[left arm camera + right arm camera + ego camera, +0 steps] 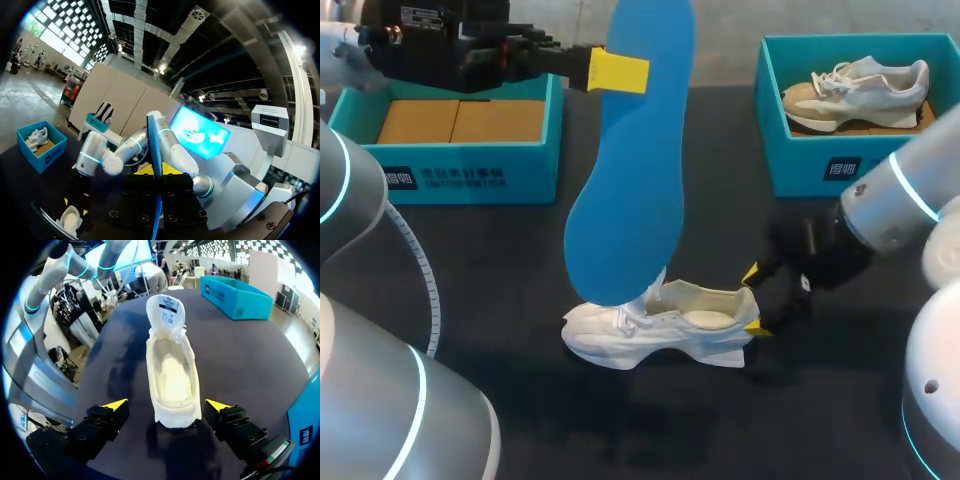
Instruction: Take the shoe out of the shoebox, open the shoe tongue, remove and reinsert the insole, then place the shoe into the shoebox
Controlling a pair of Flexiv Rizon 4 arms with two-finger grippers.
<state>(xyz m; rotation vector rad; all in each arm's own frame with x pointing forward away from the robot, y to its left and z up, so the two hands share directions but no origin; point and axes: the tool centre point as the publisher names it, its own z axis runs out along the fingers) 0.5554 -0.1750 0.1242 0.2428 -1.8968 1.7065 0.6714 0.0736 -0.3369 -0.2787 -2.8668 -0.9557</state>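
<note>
On the table (520,260), biggest first: two teal shoeboxes sit at the far edge. The left shoebox (470,170) shows only bare cardboard inside. The right shoebox (820,160) has a second shoe (860,90) in it.

Next, the insole (630,200): blue, out of the shoe and hanging upright, with its lower end much higher than the shoe. My left gripper (623,70) has it pinched near the upper end, and the fingers are closed flat on both faces.

The shoe (660,330), white, stands on its sole mid-table, well apart from both boxes. Its tongue (166,310) is folded forward, so the mouth is wide open. The right wrist view shows the pale inner floor with nothing lying on it.

My right gripper (754,298) sits at the heel with its fingers spread to either side of it, holding nothing. I cannot see either tip pressing on the heel.

Progress, as I judge it:
- Done: shoe out of the box, tongue opened, insole removed.
- Left: slide the insole back in and seat it flat, then put the shoe into a shoebox, most likely the left one.

Roughly halfway through.
</note>
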